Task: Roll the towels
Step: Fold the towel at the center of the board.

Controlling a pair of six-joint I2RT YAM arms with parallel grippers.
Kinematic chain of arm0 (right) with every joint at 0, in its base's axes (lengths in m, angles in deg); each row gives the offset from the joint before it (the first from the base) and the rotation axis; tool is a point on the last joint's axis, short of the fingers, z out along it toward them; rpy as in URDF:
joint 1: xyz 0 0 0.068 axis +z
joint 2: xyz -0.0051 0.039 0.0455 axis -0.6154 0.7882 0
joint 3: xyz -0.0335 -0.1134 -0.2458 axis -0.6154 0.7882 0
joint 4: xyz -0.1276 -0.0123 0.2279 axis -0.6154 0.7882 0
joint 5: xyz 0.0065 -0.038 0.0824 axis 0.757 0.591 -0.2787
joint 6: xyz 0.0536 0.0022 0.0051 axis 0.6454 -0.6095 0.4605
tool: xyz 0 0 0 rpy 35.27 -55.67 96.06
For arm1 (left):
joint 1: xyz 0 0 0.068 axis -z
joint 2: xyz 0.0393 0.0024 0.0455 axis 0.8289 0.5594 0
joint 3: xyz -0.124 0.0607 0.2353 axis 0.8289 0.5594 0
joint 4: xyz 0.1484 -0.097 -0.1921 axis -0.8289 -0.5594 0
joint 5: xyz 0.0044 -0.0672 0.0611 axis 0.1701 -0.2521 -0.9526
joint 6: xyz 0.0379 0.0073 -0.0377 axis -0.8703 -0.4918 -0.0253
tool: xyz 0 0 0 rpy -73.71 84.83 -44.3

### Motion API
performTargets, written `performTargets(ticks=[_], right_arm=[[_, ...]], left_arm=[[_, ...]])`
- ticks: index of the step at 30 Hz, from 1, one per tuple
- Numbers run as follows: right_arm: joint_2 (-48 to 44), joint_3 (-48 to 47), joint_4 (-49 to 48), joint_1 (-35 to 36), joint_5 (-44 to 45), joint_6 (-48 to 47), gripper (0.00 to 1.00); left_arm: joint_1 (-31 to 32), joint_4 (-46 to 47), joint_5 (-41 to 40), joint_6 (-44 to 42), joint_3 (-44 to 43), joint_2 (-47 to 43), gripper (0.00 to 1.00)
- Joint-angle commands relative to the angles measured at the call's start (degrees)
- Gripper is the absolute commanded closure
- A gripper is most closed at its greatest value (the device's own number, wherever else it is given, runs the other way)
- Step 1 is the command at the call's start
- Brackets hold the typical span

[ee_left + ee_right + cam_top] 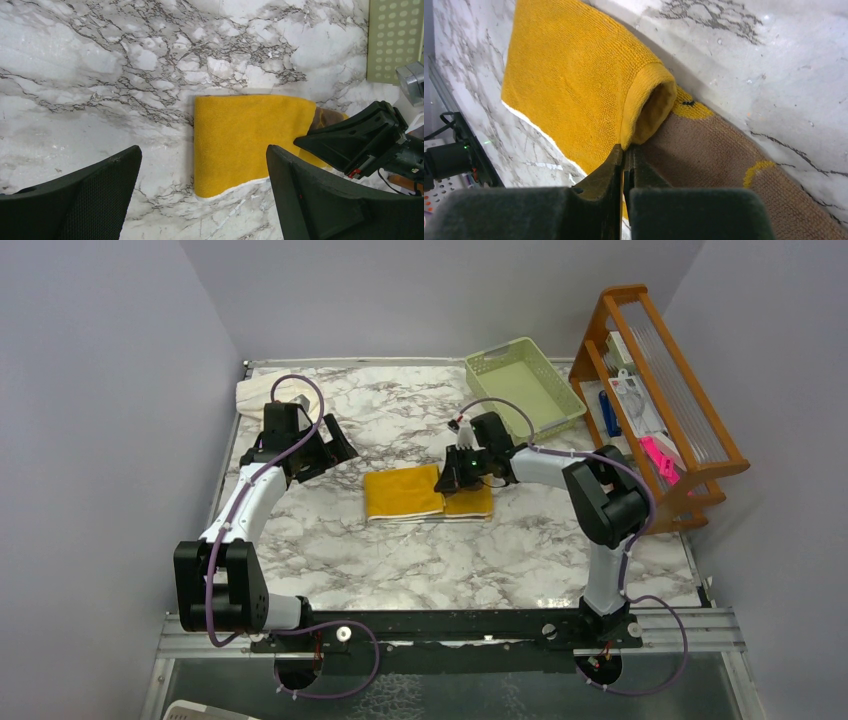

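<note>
The mustard-yellow towel lies flat mid-table; it also shows in the left wrist view. Its right edge is lifted and curled over leftward. My right gripper is shut on that curled edge. A tan-brown cloth surface with yellow marks lies under the curl; I cannot tell whether it is a second towel or the underside. My left gripper is open and empty, held above the table left of the towel. A cream-white towel lies bunched at the back left corner.
A pale green plastic basket stands at the back right, its wall also in the left wrist view. A wooden rack with small items stands along the right edge. The right arm's gripper body reaches over the towel's right end.
</note>
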Motion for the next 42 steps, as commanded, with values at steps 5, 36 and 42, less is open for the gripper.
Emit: performTargets(ticks=[5, 36, 42], right_arm=[[-4.7, -4.1, 1.4, -0.2, -4.6, 0.9, 1.0], [-21.2, 9.4, 6.5, -8.1, 2.0, -0.1, 1.0], [-21.0, 12.6, 6.9, -10.2, 3.7, 1.3, 1.0]], left_arm=[[-0.7, -0.4, 2.1, -1.1, 0.4, -0.1, 0.01], [-1.5, 0.0, 5.5, -1.2, 1.0, 0.2, 0.01], [-1.4, 0.2, 5.2, -1.0, 1.3, 0.3, 0.01]])
